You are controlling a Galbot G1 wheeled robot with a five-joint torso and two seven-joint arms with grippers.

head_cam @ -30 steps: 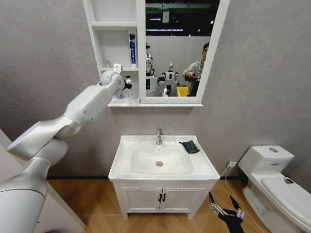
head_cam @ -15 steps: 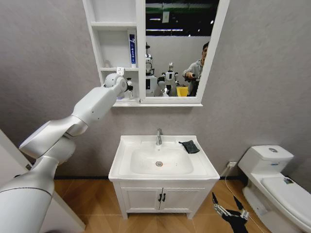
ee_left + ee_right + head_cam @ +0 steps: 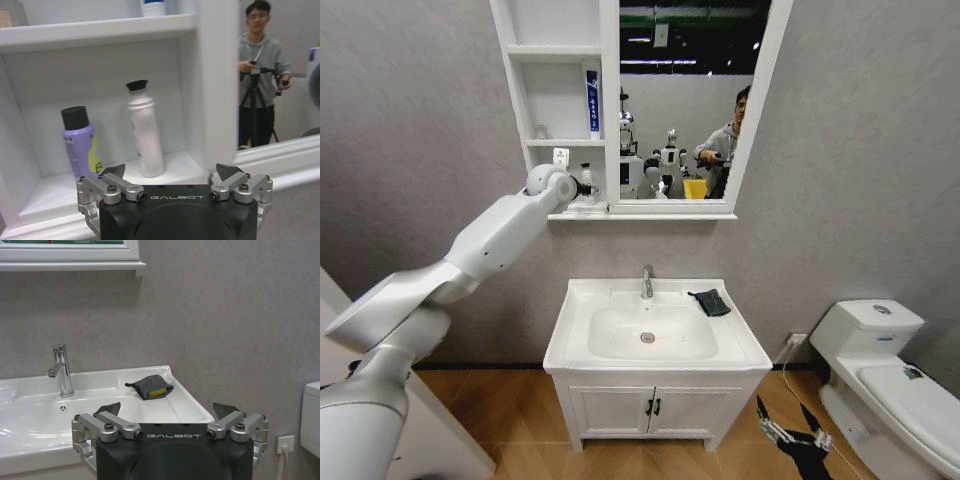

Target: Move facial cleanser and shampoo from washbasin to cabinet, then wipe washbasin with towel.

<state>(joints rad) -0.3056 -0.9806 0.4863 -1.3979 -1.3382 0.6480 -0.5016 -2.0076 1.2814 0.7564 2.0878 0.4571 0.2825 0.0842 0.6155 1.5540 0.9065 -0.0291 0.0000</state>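
Left claw [image 3: 170, 176]: raised at cabinet [image 3: 558, 100], just outside lowest niche, fingers spread, nothing between them. Inside that niche: 2 bottles upright, side by side, apart from claw — purple bottle [image 3: 80, 142] with black cap, white bottle [image 3: 144, 131] with black cap nearer mirror [image 3: 690, 100]. Right claw [image 3: 169, 415]: low beside vanity, fingers spread, holding nothing. Towel [image 3: 711, 301]: on washbasin [image 3: 655, 335] rim, right rear corner, beside tap [image 3: 647, 281]. Yellow item showing inside towel fold.
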